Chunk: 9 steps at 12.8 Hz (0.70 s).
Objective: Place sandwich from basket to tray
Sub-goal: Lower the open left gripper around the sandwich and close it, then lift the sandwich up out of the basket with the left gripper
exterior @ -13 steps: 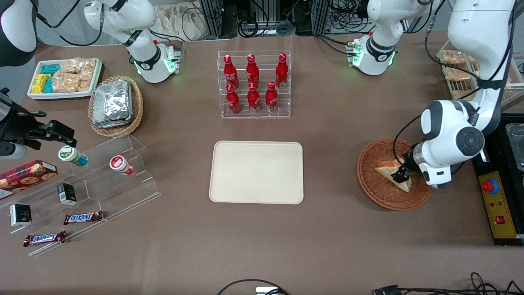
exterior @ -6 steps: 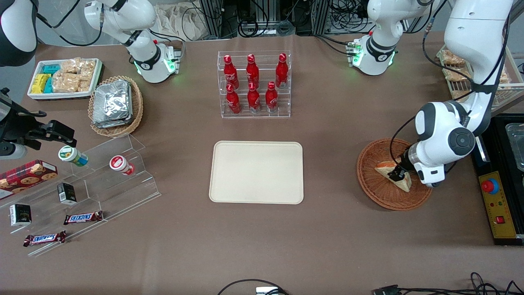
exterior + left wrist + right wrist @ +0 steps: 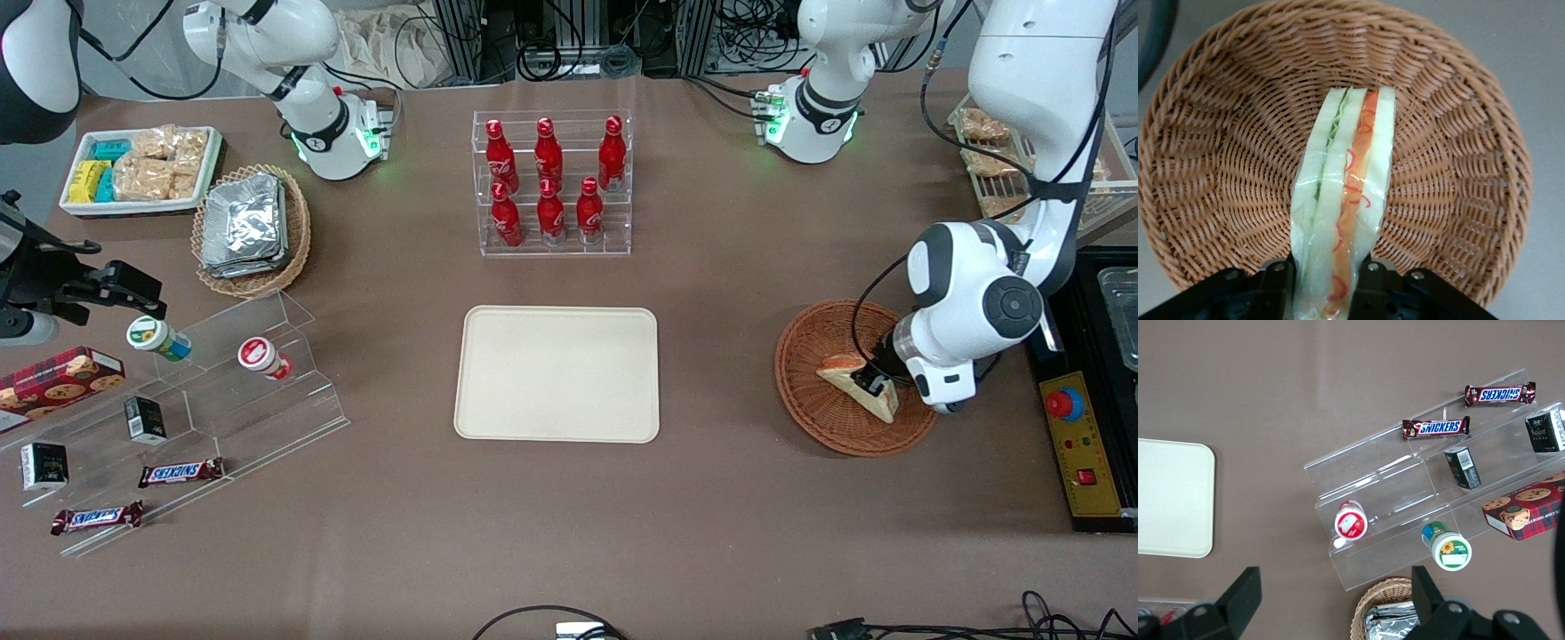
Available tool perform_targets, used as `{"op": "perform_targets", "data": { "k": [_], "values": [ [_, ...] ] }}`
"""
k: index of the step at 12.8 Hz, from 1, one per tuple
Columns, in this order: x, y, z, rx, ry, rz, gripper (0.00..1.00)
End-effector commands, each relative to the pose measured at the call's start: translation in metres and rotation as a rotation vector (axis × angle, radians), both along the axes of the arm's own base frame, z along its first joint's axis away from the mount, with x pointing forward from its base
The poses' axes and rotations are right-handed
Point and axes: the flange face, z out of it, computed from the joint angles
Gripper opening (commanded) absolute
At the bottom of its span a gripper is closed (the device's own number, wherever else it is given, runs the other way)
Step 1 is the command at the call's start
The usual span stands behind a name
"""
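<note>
The table [image 3: 711, 516] carries everything, under a brown cloth. The left arm [image 3: 1022, 133] comes down from high at the working arm's end, bends at a round white elbow joint, and its wrist angles down into the basket [image 3: 805, 391]. The tray [image 3: 557, 373] lies flat mid-table, well apart from the basket, toward the parked arm's end from it. The basket, round reddish-brown wicker, sits beside the arm's wrist. The sandwich [image 3: 845, 373] lies inside it, a pale wedge with orange and green filling showing along its edge through clear wrap. The tool [image 3: 1327, 287] is low in the basket, its two black fingers [image 3: 1277, 290] closed narrowly against either side of the sandwich's end, gripping it.
</note>
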Motion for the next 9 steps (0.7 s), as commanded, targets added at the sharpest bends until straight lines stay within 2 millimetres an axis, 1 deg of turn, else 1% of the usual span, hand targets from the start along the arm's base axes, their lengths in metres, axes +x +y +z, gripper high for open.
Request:
{"op": "perform_targets", "data": {
  "k": [1, 3, 4, 5, 7, 8, 9],
  "values": [
    [0.016, -0.006, 0.041, 0.008, 0.037, -0.023, 0.00],
    [0.029, -0.006, 0.070, 0.012, 0.046, -0.032, 0.00],
    [0.034, -0.012, 0.087, 0.020, 0.055, -0.083, 0.00],
    [0.039, -0.016, 0.108, 0.018, 0.066, -0.132, 0.00],
    [0.047, -0.014, 0.156, 0.012, 0.089, -0.180, 0.00],
    [0.051, -0.017, 0.182, 0.004, 0.085, -0.233, 0.00],
    [0.053, -0.027, 0.206, -0.003, 0.064, -0.283, 0.00]
  ]
}}
